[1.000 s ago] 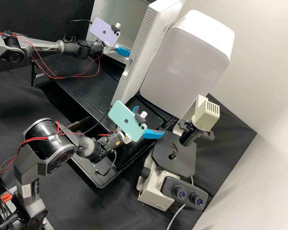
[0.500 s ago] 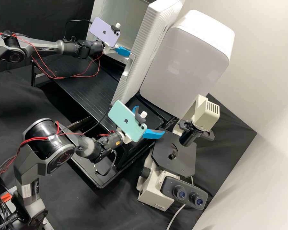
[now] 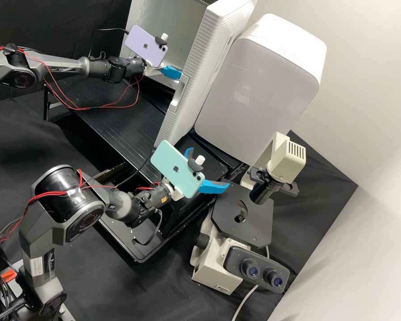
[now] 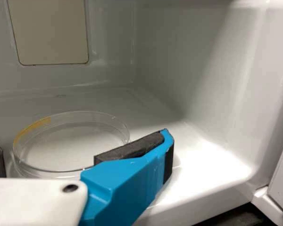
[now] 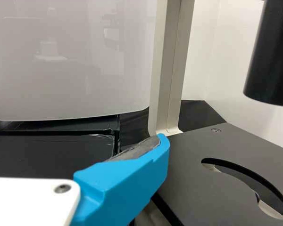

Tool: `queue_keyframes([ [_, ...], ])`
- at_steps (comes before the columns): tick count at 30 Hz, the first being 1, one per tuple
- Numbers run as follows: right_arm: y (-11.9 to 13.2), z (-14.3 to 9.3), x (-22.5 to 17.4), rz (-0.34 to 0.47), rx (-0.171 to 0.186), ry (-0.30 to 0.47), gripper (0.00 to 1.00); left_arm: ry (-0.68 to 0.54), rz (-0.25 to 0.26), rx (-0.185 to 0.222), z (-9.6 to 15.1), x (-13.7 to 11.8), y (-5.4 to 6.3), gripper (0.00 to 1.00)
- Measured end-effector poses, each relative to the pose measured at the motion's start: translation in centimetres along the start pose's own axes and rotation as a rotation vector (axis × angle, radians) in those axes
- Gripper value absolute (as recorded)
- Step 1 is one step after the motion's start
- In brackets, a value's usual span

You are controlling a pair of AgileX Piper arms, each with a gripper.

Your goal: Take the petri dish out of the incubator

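A clear, round petri dish [image 4: 68, 143] lies on the white floor of the incubator [image 3: 258, 84], whose ribbed door [image 3: 200, 67] stands open. My left gripper [image 4: 80, 136] is inside the chamber and open. The dish sits between its blue finger [image 4: 132, 174] and its dark finger at the frame's edge; I cannot tell if either pad touches the rim. In the high view that gripper [image 3: 170, 71] is at the chamber's mouth. My right gripper [image 3: 208, 169] hangs open and empty in front of the incubator, at the left edge of the microscope stage [image 5: 226, 160].
A white microscope [image 3: 236, 258] with a black stage [image 3: 243, 218] and dark lens tube [image 5: 273, 52] stands right of the right gripper. A black slatted platform [image 3: 120, 120] runs under both arms. Red cables [image 3: 93, 104] trail from the left arm.
The left arm has edged slightly towards the incubator's opening. The right arm has stayed where it was.
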Motion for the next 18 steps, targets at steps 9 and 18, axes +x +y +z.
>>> queue_keyframes([
  [9, 0.00, 0.00, 0.00, 0.000, 0.000, 0.000, 1.00, 0.003, 0.005, 0.001, 0.00, -0.01, 0.14, 0.00],
  [18, 0.00, 0.00, 0.00, 0.000, 0.000, 0.000, 1.00, 0.019, 0.014, -0.001, -0.11, -0.01, 0.34, 0.00],
])
